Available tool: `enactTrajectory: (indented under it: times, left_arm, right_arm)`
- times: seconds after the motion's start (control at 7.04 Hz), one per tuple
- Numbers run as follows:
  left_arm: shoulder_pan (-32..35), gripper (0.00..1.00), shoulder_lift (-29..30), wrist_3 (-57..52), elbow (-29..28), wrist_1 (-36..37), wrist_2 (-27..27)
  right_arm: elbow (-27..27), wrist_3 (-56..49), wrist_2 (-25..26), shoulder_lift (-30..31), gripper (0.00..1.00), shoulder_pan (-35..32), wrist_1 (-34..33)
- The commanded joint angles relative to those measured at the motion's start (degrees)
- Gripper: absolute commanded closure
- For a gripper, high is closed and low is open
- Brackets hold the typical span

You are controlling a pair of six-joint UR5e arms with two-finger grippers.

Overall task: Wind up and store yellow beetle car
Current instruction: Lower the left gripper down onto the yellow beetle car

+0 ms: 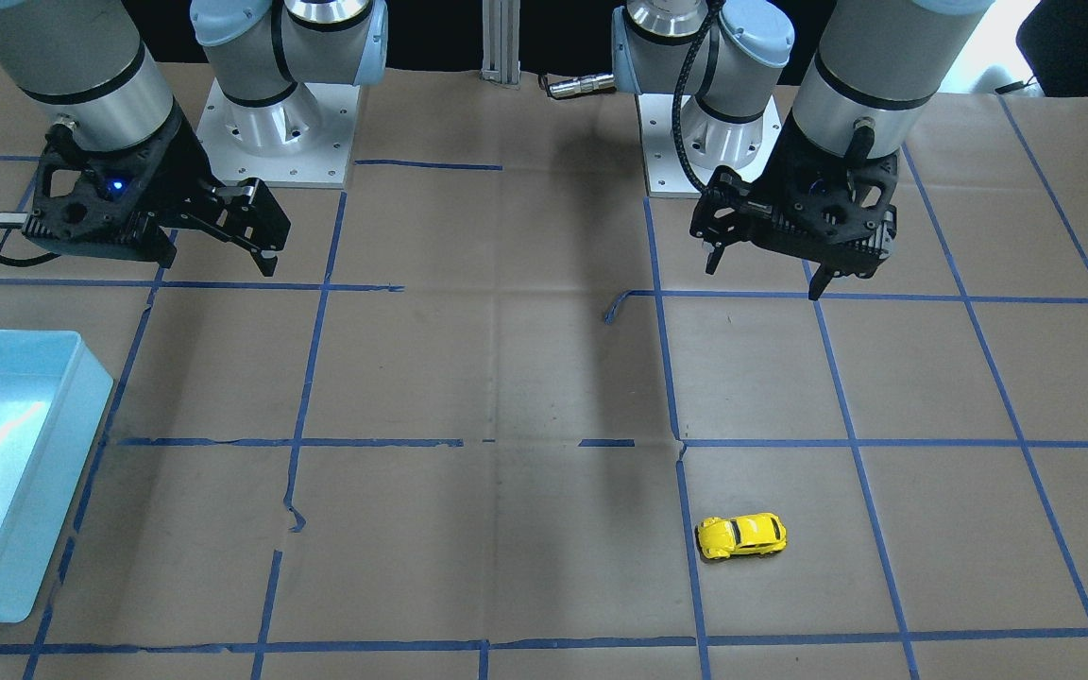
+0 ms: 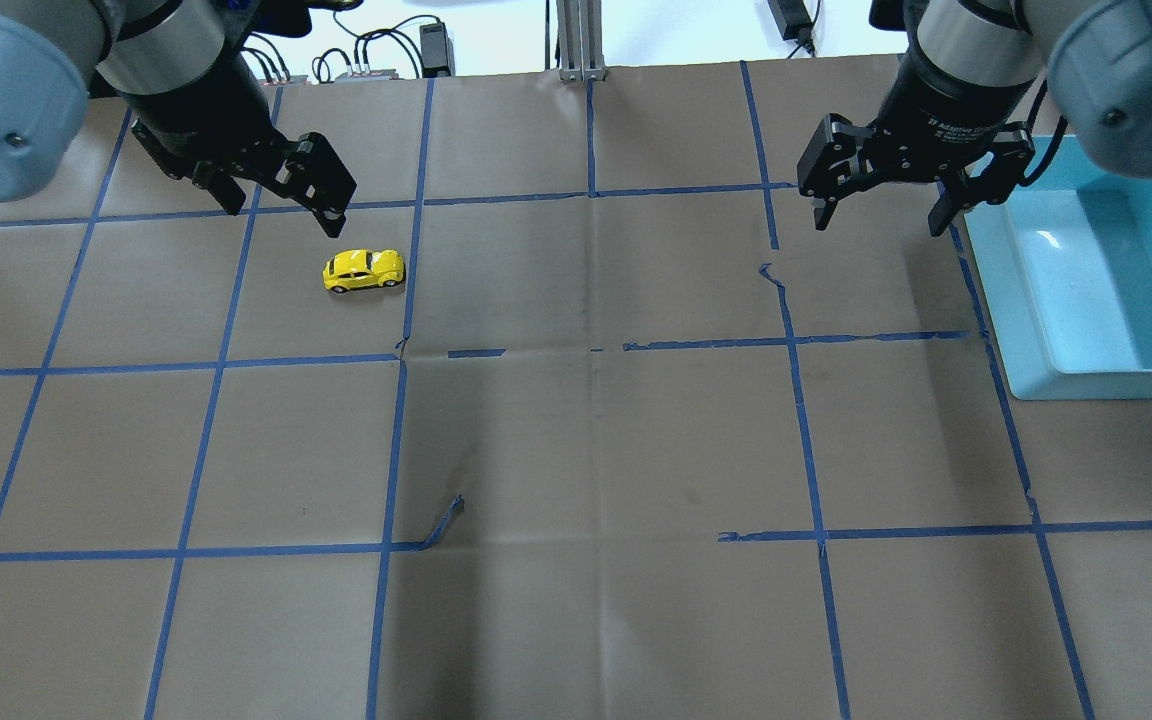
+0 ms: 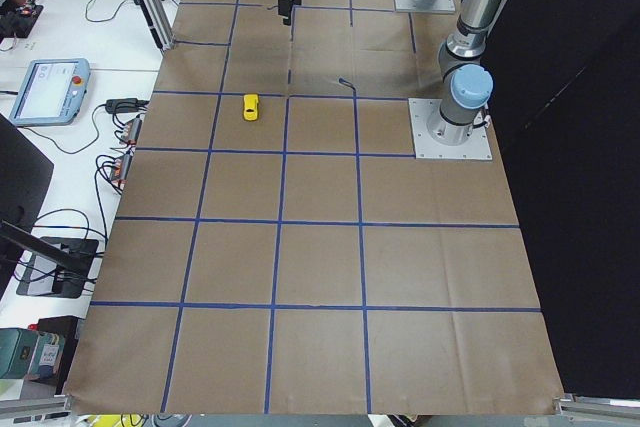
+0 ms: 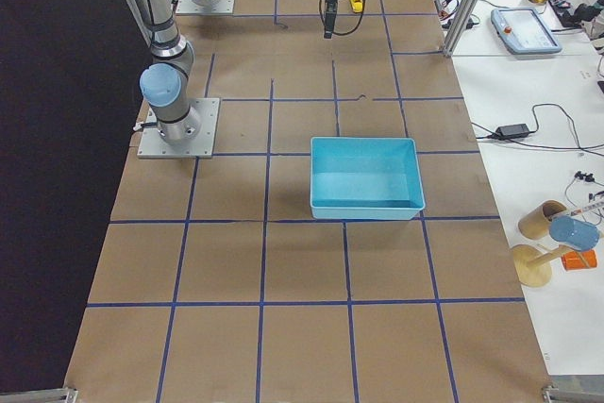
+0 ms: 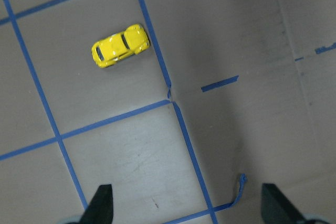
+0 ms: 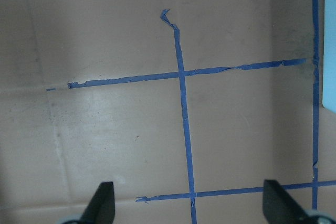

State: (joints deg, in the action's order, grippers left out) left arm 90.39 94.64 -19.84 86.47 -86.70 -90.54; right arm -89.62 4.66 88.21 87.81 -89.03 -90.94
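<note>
Black jaws, left: spread wide, nothing held, hung above the table [image 2: 586, 450] and short of the car. Black jaws, right: equally wide, nothing held, close by the blue bin [image 2: 1096, 385].

Yellow beetle car [image 2: 364, 270]: upright on its wheels on brown paper, just beside a blue tape line [image 2: 408, 290], well apart from the bin.

Handling, as judged: light, rigid, glossy, rounded; liable to slip or roll off. Best hold: across the two door sides, low on the body, wheels left free for winding.
</note>
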Motion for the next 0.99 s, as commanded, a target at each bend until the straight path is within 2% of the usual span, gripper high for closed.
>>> enactTrajectory:
  times: [0.0,0.14,0.28,0.57,0.85]
  left_arm:
    - [0.0,0.01,5.8,-15.7,-0.3,6.5,0.1]
    - [-0.1,0.01,8.8,-28.8,0.0,9.2,-0.1]
    - [-0.7,0.01,12.0,-39.0,0.1,9.7,-0.2]
    - [-4.1,0.02,19.5,-59.3,0.0,15.1,0.0]
    - [-6.4,0.04,25.5,-70.8,-2.3,16.4,0.1]
  right_arm:
    - [-0.1,0.0,0.1,0.0,0.00,0.0,0.0]
    - [-0.1,0.0,0.1,0.0,0.00,0.0,-0.1]
    - [0.0,0.0,0.3,0.0,0.00,0.0,-0.1]
    - [-0.1,0.0,0.4,0.0,0.00,0.0,-0.2]
    - [-0.1,0.0,0.3,0.0,0.00,0.0,-0.3]
